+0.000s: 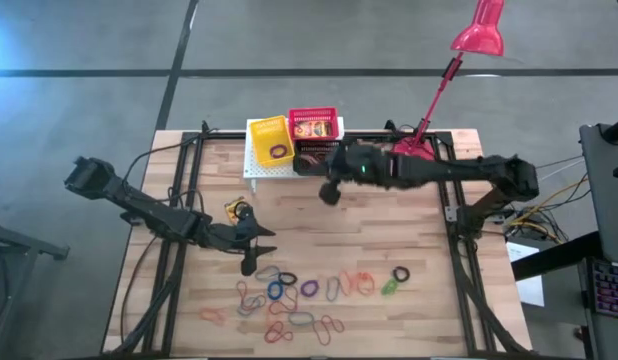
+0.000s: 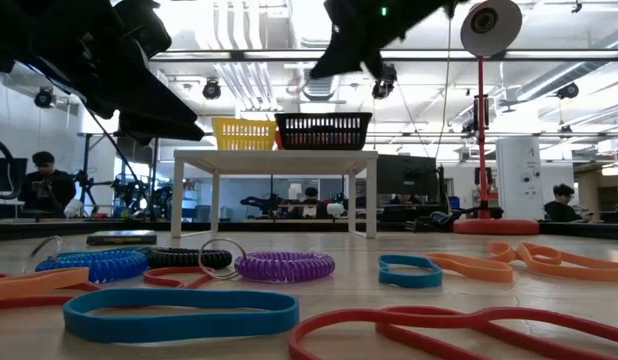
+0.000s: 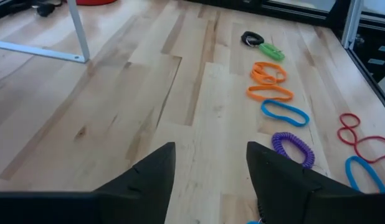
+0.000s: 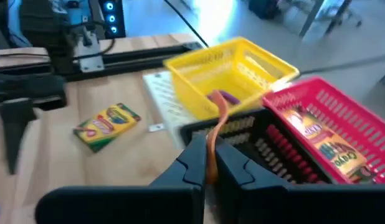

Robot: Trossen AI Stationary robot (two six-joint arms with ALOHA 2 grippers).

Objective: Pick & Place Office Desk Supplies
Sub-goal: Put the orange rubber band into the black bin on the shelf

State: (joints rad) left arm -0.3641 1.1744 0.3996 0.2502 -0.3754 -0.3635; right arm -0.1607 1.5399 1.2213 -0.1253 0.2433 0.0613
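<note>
Several elastic loops (image 1: 289,295) lie on the near part of the table: blue (image 3: 285,112), purple (image 3: 292,148), orange (image 3: 267,74), red (image 3: 361,132). One crayon box (image 4: 108,127) lies flat on the table, and others lie in the red basket (image 4: 323,130). My left gripper (image 3: 211,152) is open, well above bare wood, behind the left part of the loops. My right gripper (image 4: 208,146) is shut on an orange loop, raised over the table in front of the black basket (image 4: 273,146). A purple loop lies in the yellow basket (image 4: 230,74). My right gripper pinches an orange elastic loop (image 4: 212,140) between its two fingertips. The loop's free part (image 4: 220,109) reaches out past the tips toward the baskets. It is lifted clear of the table. Which part of the loop the fingers are on does not show.
The yellow, red and black baskets stand on a white riser (image 1: 259,165) at the table's far side. A red desk lamp (image 1: 479,30) stands at the far right. People sit in the room beyond the table (image 2: 39,180). Bare wood lies between the riser and the loops.
</note>
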